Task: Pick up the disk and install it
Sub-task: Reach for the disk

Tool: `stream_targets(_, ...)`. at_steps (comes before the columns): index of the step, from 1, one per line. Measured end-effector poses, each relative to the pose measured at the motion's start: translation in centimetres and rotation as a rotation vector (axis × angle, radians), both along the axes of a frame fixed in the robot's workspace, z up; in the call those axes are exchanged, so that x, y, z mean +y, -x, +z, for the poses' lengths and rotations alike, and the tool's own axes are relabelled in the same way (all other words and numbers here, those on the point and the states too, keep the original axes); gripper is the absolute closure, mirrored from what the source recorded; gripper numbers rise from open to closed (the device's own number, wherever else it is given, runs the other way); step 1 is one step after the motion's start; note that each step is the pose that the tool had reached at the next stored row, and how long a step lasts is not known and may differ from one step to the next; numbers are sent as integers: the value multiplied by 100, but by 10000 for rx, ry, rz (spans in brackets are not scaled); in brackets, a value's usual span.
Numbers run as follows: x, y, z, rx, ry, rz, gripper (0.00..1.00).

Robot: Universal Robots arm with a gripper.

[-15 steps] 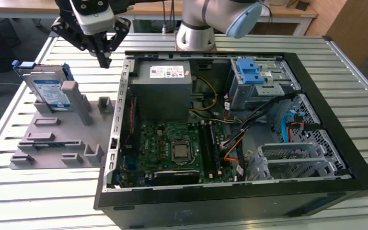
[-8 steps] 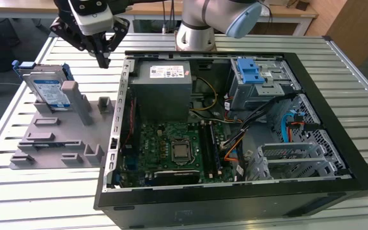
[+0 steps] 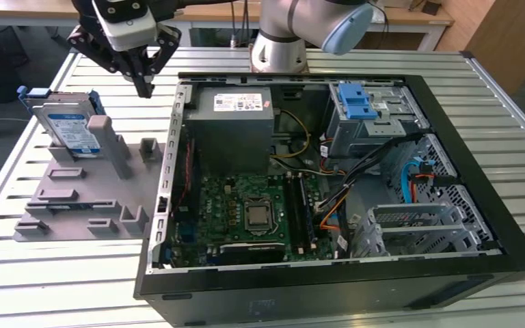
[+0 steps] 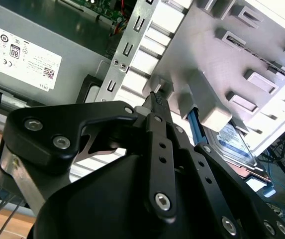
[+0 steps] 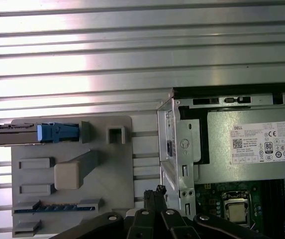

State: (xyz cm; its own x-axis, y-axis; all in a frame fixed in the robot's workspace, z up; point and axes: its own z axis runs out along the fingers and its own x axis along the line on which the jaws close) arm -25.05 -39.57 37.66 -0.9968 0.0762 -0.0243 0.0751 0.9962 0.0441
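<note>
Gripper (image 3: pixel 144 89) looks pressed together on nothing, as far as we can see, hanging between the grey fixture (image 3: pixel 80 198) and the open PC case (image 3: pixel 335 301). One disk (image 3: pixel 66 126) stands on edge in that fixture, partly hidden by a post. One power supply (image 3: pixel 235 123) sits inside the case.

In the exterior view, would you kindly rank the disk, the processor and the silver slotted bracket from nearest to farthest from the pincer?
From the pincer, shut and empty:
1. The disk, propped on the grey fixture at the exterior view's left.
2. The processor, inside the case.
3. The silver slotted bracket, further toward the exterior view's right.
</note>
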Motion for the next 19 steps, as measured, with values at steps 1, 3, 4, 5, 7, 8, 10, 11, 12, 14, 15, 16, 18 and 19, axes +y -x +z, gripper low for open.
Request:
stream_targets(1, 0, 7, -1, -1, -1, 0, 89)
stream_targets(3, 0, 14, -1, -1, -1, 1, 89)
stream_targets(4, 0, 17, -2, -1, -1, 1, 89)
stream_targets(5, 0, 20, -2, -1, -1, 0, 89)
stream_targets(7, 1, 22, -5, 1, -1, 0, 89)
stream_targets(8, 1, 28, -7, 0, -1, 0, 89)
stream_targets(10, 1, 28, -6, 1, 0, 0, 89)
stream_targets(11, 1, 29, -6, 1, 0, 1, 89)
stream_targets(12, 1, 35, -8, 0, -1, 0, 89)
stream_targets(14, 1, 46, -8, 1, -1, -1, 89)
stream_targets(15, 1, 50, -8, 1, -1, 0, 89)
stream_targets(16, 1, 55, -9, 0, -1, 0, 89)
stream_targets(18, 1, 63, -9, 0, -1, 0, 89)
stream_targets(19, 1, 68, -10, 0, -1, 0, 89)
